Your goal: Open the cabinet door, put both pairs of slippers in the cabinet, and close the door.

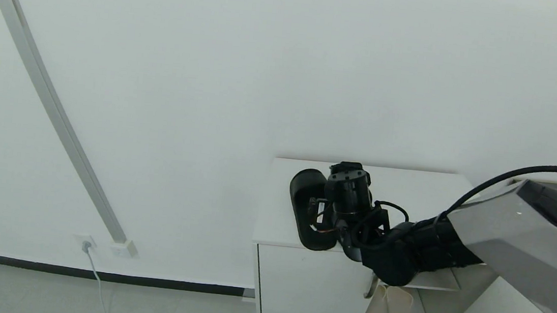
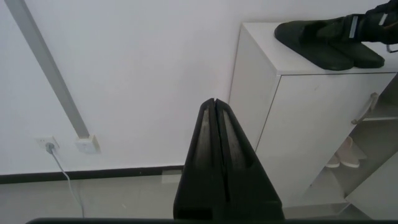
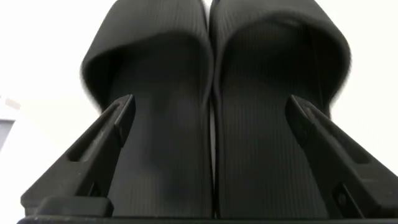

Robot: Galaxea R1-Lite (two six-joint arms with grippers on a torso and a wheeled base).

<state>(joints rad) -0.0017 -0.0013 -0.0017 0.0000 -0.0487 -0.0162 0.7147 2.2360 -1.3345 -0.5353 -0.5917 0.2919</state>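
Observation:
A pair of black slippers (image 1: 306, 210) (image 2: 323, 40) lies side by side on top of the white cabinet (image 1: 423, 191) (image 2: 298, 124). My right gripper (image 1: 321, 218) (image 3: 208, 109) is at their heel end, one finger against each outer side, open around the pair (image 3: 211, 137). The cabinet's right side stands open. Inside, a pair of white slippers (image 1: 390, 310) (image 2: 345, 155) rests on a low shelf. My left gripper (image 2: 215, 102) hangs shut and empty in front of the wall, away from the closed side of the cabinet.
The cabinet's other door (image 1: 306, 292) is closed, with a handle (image 1: 373, 288) at its inner edge. An upper shelf (image 1: 437, 282) shows inside. A wall socket (image 1: 86, 244) with a plugged cable and a slanted wall trunking (image 1: 58, 109) lie away from the cabinet's closed side.

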